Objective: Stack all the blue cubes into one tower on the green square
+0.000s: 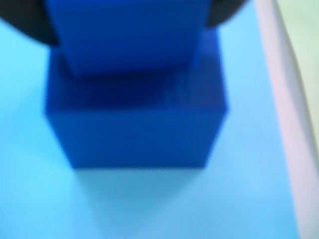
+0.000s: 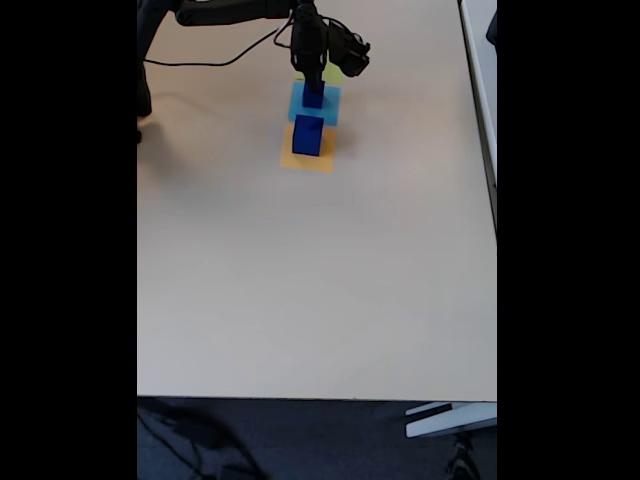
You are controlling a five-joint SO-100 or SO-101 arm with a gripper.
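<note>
The wrist view is blurred. In it a smaller blue cube (image 1: 124,35) rests on a larger blue cube (image 1: 134,129), which stands on the flat light-blue square (image 1: 149,204). My gripper (image 1: 129,15) has a black finger on each side of the smaller cube and looks shut on it. In the fixed view the gripper (image 2: 313,86) hangs over that blue pile (image 2: 313,98) on the light-blue square (image 2: 328,105). Another blue cube (image 2: 308,135) stands on the orange square (image 2: 310,158). The green square (image 2: 334,74) lies just behind, partly hidden by the gripper.
The three coloured squares lie in a row at the far middle of the beige table (image 2: 300,280). A black cable (image 2: 215,60) runs across the far left. The table's right edge (image 2: 494,200) is well away from the squares.
</note>
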